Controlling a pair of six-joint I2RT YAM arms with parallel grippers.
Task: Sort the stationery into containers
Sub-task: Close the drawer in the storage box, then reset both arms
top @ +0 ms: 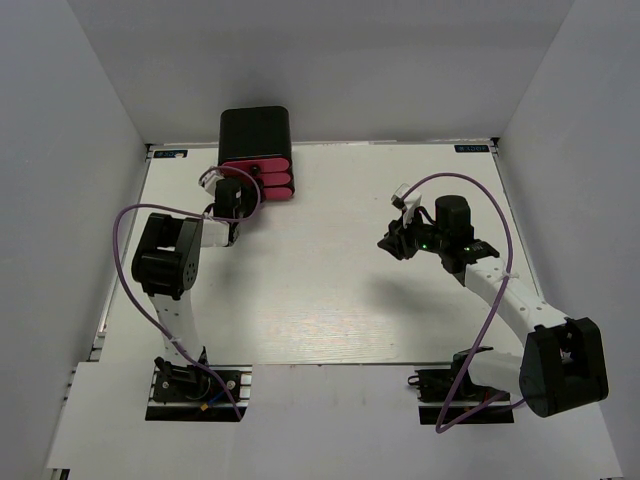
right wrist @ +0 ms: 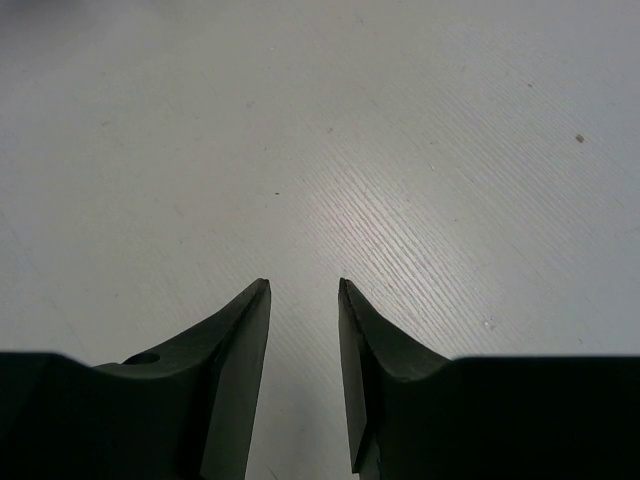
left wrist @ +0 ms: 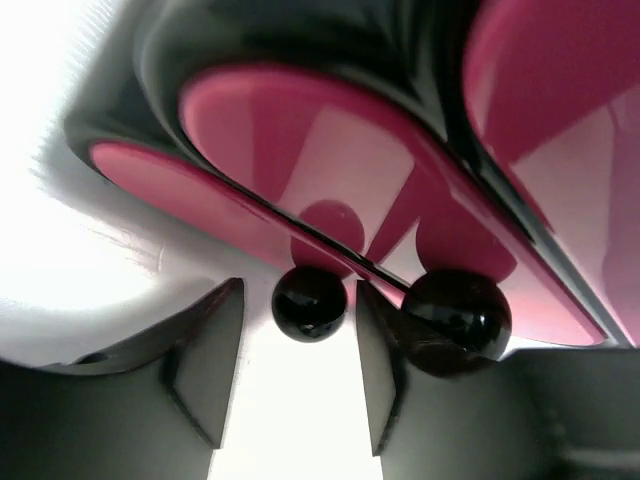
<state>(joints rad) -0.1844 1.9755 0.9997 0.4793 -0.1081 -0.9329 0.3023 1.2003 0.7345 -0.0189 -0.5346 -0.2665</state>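
The black cabinet (top: pixel 255 130) with three stacked pink-red drawers (top: pixel 258 180) stands at the back of the table. My left gripper (top: pixel 240 192) is right at the drawer fronts. In the left wrist view it (left wrist: pixel 298 290) is open, with one small black knob (left wrist: pixel 309 302) just ahead between the fingertips, not pinched. A second knob (left wrist: pixel 456 320) sits to the right of the right finger (left wrist: pixel 378 370). My right gripper (top: pixel 392 243) is open and empty over bare table (right wrist: pixel 300 285). No pens, markers or eraser show in any view.
White table (top: pixel 340 280) with grey walls on three sides. A purple cable loops beside each arm (top: pixel 122 250). The arm bases stand at the near edge (top: pixel 195 385).
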